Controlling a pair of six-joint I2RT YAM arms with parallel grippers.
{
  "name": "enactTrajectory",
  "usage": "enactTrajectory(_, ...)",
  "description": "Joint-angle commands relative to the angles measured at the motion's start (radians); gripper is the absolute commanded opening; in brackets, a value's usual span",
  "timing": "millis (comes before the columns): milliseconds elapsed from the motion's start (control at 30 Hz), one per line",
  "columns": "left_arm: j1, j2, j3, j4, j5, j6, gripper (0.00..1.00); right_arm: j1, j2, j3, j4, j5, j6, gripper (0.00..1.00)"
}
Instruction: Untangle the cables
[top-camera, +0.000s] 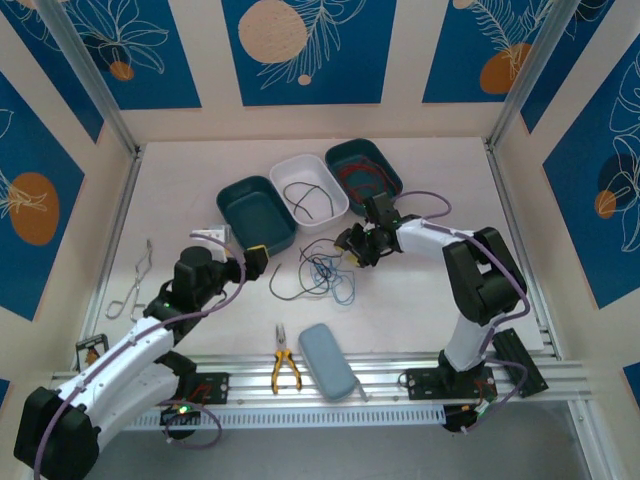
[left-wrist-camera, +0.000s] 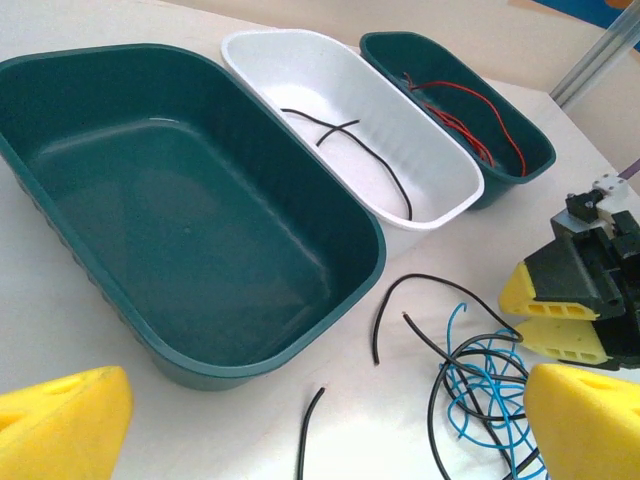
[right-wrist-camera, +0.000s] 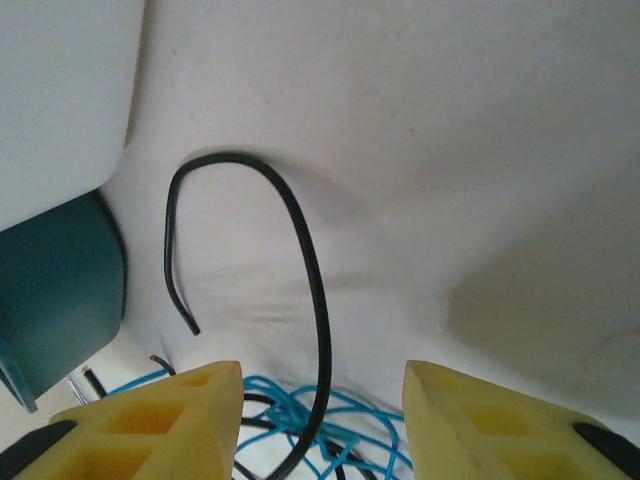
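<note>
The overhead camera shows three plastic tubs in a diagonal row on the white tabletop (top-camera: 430, 300). They are a large dark teal oval tub (top-camera: 240, 200), a white oval tub (top-camera: 335, 195) with a thin black wire (top-camera: 303, 198) in it, and a second teal tub (top-camera: 390, 175) holding red wires (top-camera: 362, 172). The tangle of blue and black cables (top-camera: 325, 270) lies loose just in front of them, between the arms. The left gripper (top-camera: 245, 255) hovers at the large tub's near corner, and the right gripper (top-camera: 352, 245) hangs at the tangle's far right edge. Yellow-handled pliers (top-camera: 285, 368), a grey-blue oblong case (top-camera: 326, 362) and metal tongs (top-camera: 135, 285) lie toward the front. The cream walls carry blue panels (top-camera: 305, 50) with orange circles and white leaf outlines.

On the left wrist camera, the left gripper (left-wrist-camera: 320, 440) has its yellow fingers (left-wrist-camera: 65, 420) spread wide, grasping nothing. The large tub is directly ahead, and the tangle (left-wrist-camera: 480, 390) sits at lower right beneath the right gripper (left-wrist-camera: 535, 315).

On the right wrist camera, the right gripper (right-wrist-camera: 320, 430) is released, its jaws standing apart. One hooked black strand (right-wrist-camera: 300, 230) runs between them unpinched, above blue loops.
</note>
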Motion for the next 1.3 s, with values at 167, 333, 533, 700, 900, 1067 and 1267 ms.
enactTrajectory(167,0.000,-0.024,0.002,-0.008,0.015,-0.011,1.00,0.000,0.088,0.017,0.138,-0.101,0.037,0.35)
enactTrajectory(333,0.000,-0.041,0.000,-0.025,0.012,-0.010,1.00,-0.004,0.073,0.047,0.107,-0.086,0.000,0.22)
enactTrajectory(533,0.000,-0.039,0.000,-0.029,0.018,-0.006,1.00,-0.006,-0.021,0.040,0.023,-0.005,-0.067,0.11)
enactTrajectory(700,0.000,-0.037,0.004,-0.019,0.035,-0.006,1.00,-0.006,-0.122,0.024,-0.031,0.051,-0.130,0.00)
enactTrajectory(900,0.001,-0.028,0.009,-0.015,0.062,0.007,1.00,0.002,-0.242,0.015,-0.068,0.065,-0.165,0.00)
enactTrajectory(1067,0.000,-0.007,0.025,-0.010,0.110,0.028,1.00,0.028,-0.346,0.049,-0.139,0.103,-0.216,0.00)
enactTrajectory(1267,-0.002,0.020,0.050,0.004,0.179,0.063,1.00,0.058,-0.478,0.107,-0.234,0.160,-0.311,0.00)
